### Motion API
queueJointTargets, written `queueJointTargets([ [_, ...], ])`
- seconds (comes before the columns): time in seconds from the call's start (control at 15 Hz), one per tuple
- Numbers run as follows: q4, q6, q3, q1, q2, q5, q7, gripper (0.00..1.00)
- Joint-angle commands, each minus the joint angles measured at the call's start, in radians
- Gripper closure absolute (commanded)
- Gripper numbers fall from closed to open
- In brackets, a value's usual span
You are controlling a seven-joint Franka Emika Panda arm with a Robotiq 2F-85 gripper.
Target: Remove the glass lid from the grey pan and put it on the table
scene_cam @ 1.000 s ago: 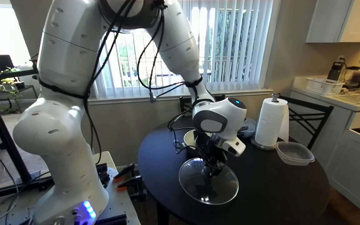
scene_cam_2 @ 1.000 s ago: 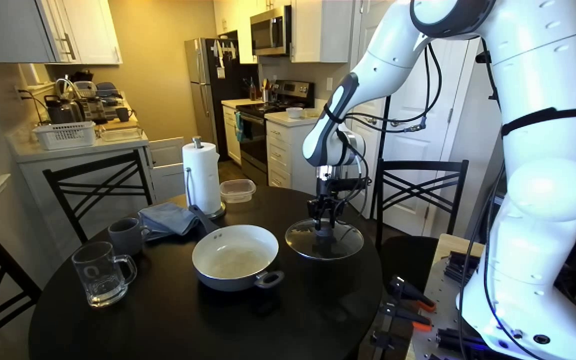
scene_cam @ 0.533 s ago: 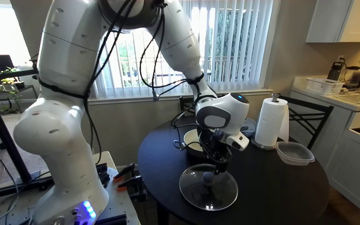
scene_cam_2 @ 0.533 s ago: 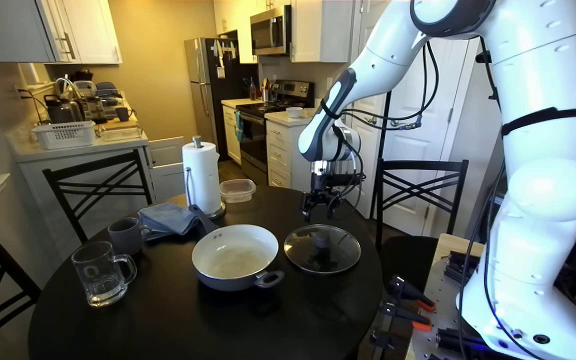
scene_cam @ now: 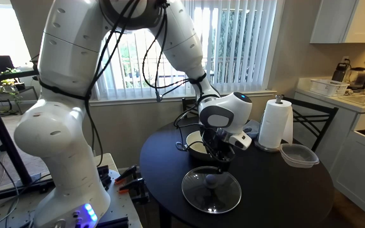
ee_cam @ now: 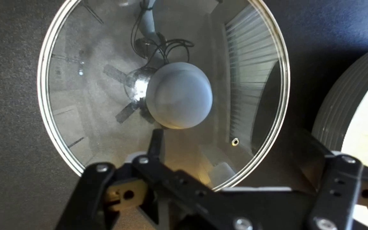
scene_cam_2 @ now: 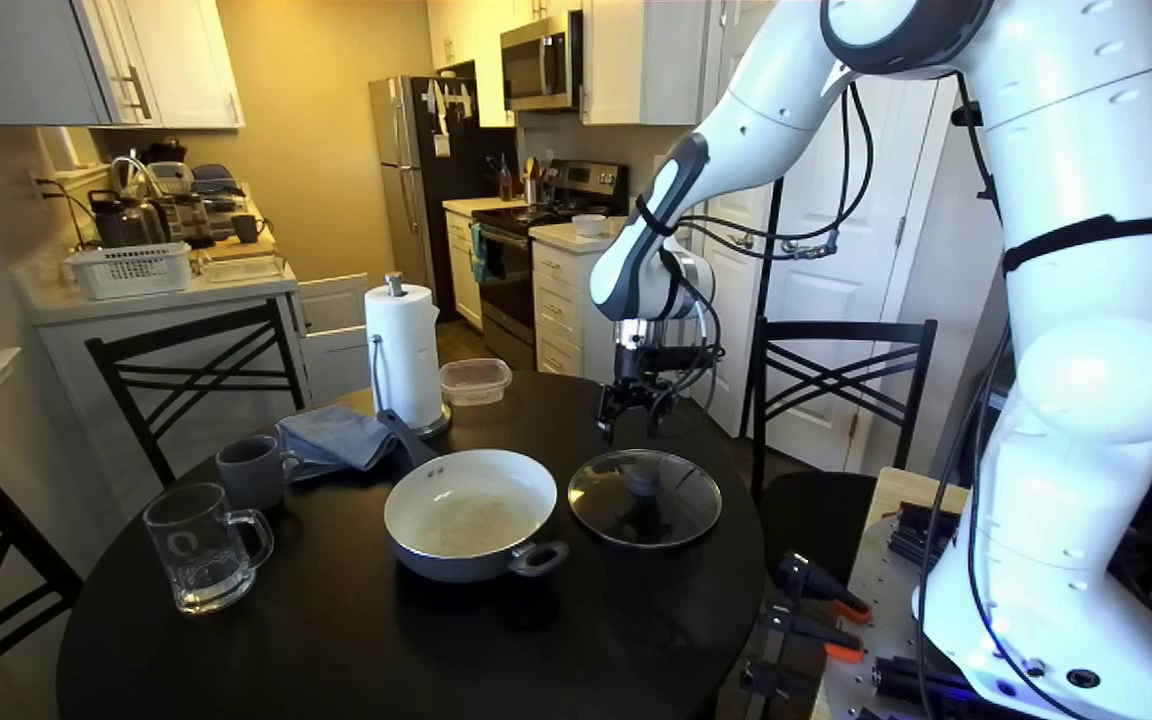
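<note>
Well spread, the tool (scene_cam_2: 630,429) hangs above the round, metal-rimmed glass lid (scene_cam_2: 645,510) on the black table (scene_cam_2: 336,640).

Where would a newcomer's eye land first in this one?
Probably on the white robot arm, large in both exterior views as it reaches over the round black table. Next, perhaps, the glass lid lying on that table beside the uncovered grey pan. The gripper hangs open above, holding nothing.
</note>
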State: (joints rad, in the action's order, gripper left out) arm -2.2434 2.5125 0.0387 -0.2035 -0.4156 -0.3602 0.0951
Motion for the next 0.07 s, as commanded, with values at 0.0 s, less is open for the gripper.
queueJointTargets([
  [0.0, 0.002, -0.003, -0.003, -0.003, 0.0, 0.004, -0.003, 0.0],
])
